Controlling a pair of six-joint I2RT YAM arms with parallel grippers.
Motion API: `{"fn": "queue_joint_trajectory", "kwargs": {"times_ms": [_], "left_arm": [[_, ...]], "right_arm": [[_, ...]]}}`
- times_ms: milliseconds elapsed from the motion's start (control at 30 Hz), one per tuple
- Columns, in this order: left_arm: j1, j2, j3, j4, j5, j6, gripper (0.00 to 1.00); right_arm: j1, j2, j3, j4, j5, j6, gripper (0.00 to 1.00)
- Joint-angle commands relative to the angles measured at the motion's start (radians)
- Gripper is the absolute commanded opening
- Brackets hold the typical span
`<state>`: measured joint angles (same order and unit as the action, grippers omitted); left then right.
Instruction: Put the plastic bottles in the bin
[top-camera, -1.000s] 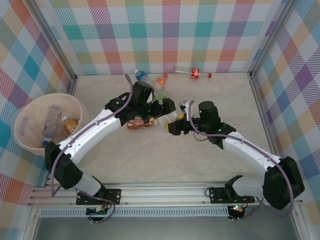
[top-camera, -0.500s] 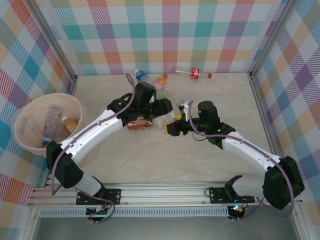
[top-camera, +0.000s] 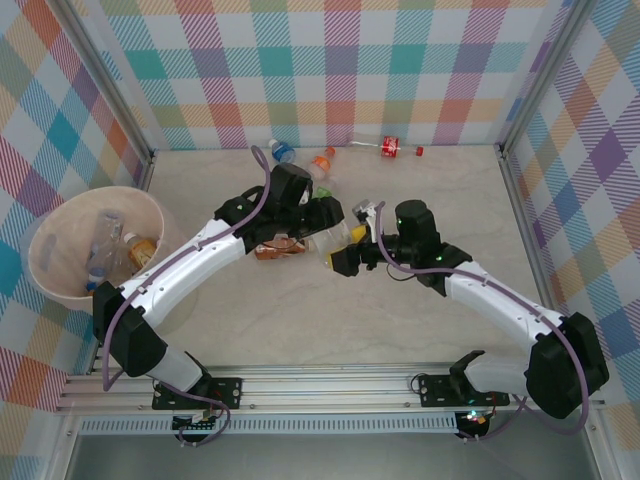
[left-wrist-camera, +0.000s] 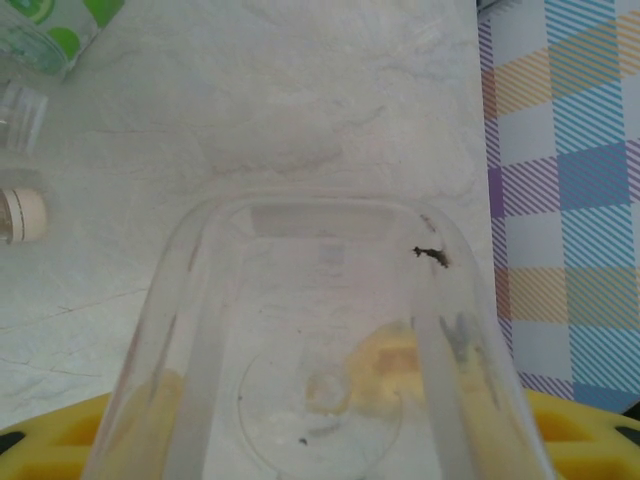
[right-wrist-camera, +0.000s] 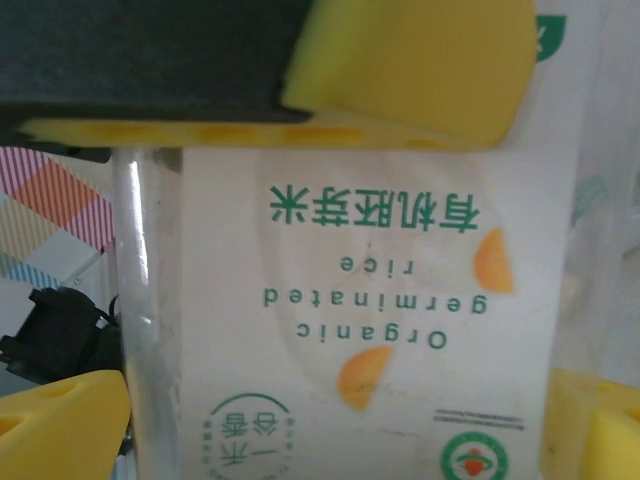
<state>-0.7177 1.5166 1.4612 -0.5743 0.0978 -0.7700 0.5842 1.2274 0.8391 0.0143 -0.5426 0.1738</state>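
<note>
A clear plastic bottle with a white label hangs above the table's middle, between both grippers. My left gripper comes from the left with its yellow pads against the bottle's clear base end. My right gripper comes from the right, its pads on either side of the white "Organic germinated rice" label. The left gripper's yellow pad presses the bottle from above in the right wrist view. The pinkish-beige bin stands at the far left with bottles inside.
A copper-labelled bottle lies under the left arm. Blue-capped, orange and red bottles lie along the back wall. A green-labelled bottle and a white-capped one lie below the left wrist. Checked walls enclose the table.
My left gripper is closing on the white-labelled bottle that the right gripper holds up. The right gripper has shifted slightly left.
</note>
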Motion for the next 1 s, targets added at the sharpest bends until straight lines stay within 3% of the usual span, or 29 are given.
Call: {"fn": "queue_joint_trajectory", "kwargs": {"times_ms": [0,300,400,633,967], "left_arm": [[0.004,-0.055,-0.013,0.028,-0.049,0.007,0.6],[0.039,-0.13,-0.056,0.033,-0.084,-0.001,0.59],[0.052,-0.156,-0.062,0.019,-0.097,0.004,0.59],[0.109,-0.255,-0.072,-0.039,-0.151,0.041,0.58],[0.213,-0.376,0.027,-0.205,-0.257,0.166,0.57]], "right_arm": [[0.006,-0.049,0.046,-0.082,0.005,-0.105,1.0],[0.006,-0.166,-0.002,-0.065,0.078,-0.165,1.0],[0.006,-0.19,-0.022,-0.035,0.166,-0.145,1.0],[0.002,-0.194,-0.036,-0.061,0.497,-0.135,1.0],[-0.002,-0.188,-0.041,-0.077,0.605,-0.117,1.0]]}}
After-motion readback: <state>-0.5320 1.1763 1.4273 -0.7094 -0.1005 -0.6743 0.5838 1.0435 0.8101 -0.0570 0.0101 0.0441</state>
